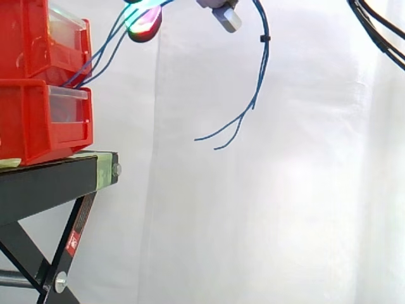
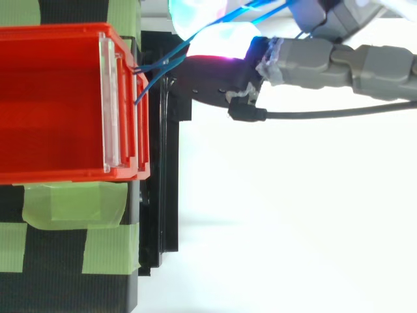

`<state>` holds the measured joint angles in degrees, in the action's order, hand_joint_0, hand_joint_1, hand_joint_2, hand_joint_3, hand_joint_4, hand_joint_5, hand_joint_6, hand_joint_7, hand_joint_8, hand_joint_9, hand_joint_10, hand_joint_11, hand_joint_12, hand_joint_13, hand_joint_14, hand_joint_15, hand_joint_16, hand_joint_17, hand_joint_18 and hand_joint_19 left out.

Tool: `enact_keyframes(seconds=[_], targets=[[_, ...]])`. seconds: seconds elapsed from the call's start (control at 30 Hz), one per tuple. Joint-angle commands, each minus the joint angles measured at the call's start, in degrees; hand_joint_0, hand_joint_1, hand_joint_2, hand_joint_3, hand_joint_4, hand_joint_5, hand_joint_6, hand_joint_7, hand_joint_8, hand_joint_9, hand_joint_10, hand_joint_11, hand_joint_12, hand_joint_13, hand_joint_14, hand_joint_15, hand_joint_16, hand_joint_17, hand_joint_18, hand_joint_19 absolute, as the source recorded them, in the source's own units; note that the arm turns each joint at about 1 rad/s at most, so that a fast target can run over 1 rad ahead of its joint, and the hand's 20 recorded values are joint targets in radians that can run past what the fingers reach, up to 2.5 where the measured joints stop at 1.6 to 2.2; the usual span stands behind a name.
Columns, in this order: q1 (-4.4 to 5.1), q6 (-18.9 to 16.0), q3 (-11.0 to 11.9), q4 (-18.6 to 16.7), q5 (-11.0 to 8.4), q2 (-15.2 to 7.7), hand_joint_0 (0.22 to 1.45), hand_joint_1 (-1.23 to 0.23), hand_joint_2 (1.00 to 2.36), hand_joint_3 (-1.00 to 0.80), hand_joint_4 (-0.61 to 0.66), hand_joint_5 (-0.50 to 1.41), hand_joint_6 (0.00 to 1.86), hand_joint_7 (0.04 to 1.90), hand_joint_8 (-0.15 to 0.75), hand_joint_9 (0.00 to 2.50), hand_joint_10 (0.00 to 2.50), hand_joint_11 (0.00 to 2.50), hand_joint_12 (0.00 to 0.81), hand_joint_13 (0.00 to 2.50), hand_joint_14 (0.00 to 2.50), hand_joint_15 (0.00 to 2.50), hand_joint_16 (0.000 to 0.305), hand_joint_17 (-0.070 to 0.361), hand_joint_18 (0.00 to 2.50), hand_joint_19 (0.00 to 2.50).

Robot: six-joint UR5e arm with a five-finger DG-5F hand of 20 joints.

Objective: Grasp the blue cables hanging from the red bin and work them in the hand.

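Just beside the red bin [image 2: 58, 104] | hand [image 2: 326, 62] is pinching blue cables [image 1: 264, 39] between its pads [image 1: 144, 24] | you are seeing them stretching from bin to hand, loose ends dangling clear.

The two stacked bins [image 1: 38, 120] are red with clear front panels. The cables [image 1: 262, 73] are blue. The stand [image 1: 44, 183] is black, patched with pale green tape [image 2: 71, 202], with a red label [image 1: 71, 242] on its leg. The hand [image 2: 313, 62] is grey. The far curtain [image 1: 285, 209] is plain white.
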<state>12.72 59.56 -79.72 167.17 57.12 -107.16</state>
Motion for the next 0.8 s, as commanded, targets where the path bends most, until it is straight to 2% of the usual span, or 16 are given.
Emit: enact_keyframes(seconds=[0.0, 0.17, 0.4, 0.47, 0.53, 0.57, 0.63, 0.7, 0.73, 0.77], targets=[[0.2, -3.5, 0.2, 0.1, -0.87, 0.0, 1.09, -0.63, 1.02, 0.2, 0.31, 0.32, 0.0, 1.36, 0.519, 1.74, 2.5, 2.5, 0.771, 2.09, 2.5, 2.01, 0.244, 0.183, 2.5, 0.76], [0.2, -9.0, 1.6, 1.2, -1.39, 0.0, 1.07, -0.63, 1.02, 0.16, 0.31, 0.31, 0.01, 1.36, 0.519, 1.74, 2.5, 2.5, 0.771, 2.09, 2.5, 2.01, 0.244, 0.183, 2.5, 0.76], [0.29, -12.4, 1.8, 4.3, -1.39, 0.0, 1.08, -0.63, 1.02, 0.14, 0.31, 0.31, 0.01, 1.35, 0.519, 1.74, 2.5, 2.5, 0.771, 2.09, 2.5, 2.01, 0.244, 0.183, 2.5, 0.76], [0.29, -13.2, 1.8, 5.4, -1.39, 0.0, 1.1, -0.63, 1.02, 0.26, 0.3, 0.32, 0.0, 1.36, 0.519, 1.74, 2.5, 2.5, 0.771, 2.09, 2.5, 2.01, 0.244, 0.183, 2.5, 0.76], [0.29, -14.1, 1.8, 7.6, -1.48, 0.0, 1.15, -0.64, 1.0, 0.5, 0.29, 0.36, 0.06, 1.44, 0.519, 1.74, 2.5, 2.5, 0.771, 2.09, 2.5, 2.01, 0.244, 0.183, 2.5, 0.76], [0.29, -14.6, 1.8, 8.3, -1.48, 0.0, 1.08, -0.64, 1.21, 0.47, 0.29, 0.35, 0.18, 1.42, 0.519, 1.74, 2.5, 2.5, 0.771, 2.09, 2.5, 2.01, 0.244, 0.183, 2.5, 0.76], [0.29, -15.9, 1.8, 9.4, -1.74, 0.0, 0.98, -0.65, 1.43, 0.42, 0.29, 0.36, 0.23, 1.42, 0.519, 1.74, 2.5, 2.5, 0.771, 2.09, 2.5, 2.01, 0.244, 0.183, 2.5, 0.76], [0.29, -17.1, 1.8, 9.9, -2.1, 0.0, 0.87, -0.65, 1.63, 0.32, 0.3, 0.38, 0.1, 1.45, 0.519, 1.74, 2.5, 2.5, 0.771, 2.09, 2.5, 2.01, 0.244, 0.183, 2.5, 0.76], [0.29, -17.3, 1.8, 10.1, -2.1, 0.0, 0.82, -0.66, 1.69, 0.27, 0.31, 0.39, 0.05, 1.46, 0.519, 1.74, 2.5, 2.5, 0.771, 2.09, 2.5, 2.01, 0.244, 0.183, 2.5, 0.76], [0.29, -17.5, 1.8, 10.2, -2.18, 0.0, 0.82, -0.68, 1.68, 0.27, 0.31, 0.38, 0.02, 1.46, 0.519, 1.74, 2.5, 2.5, 0.771, 2.09, 2.5, 2.01, 0.244, 0.183, 2.5, 0.76]])
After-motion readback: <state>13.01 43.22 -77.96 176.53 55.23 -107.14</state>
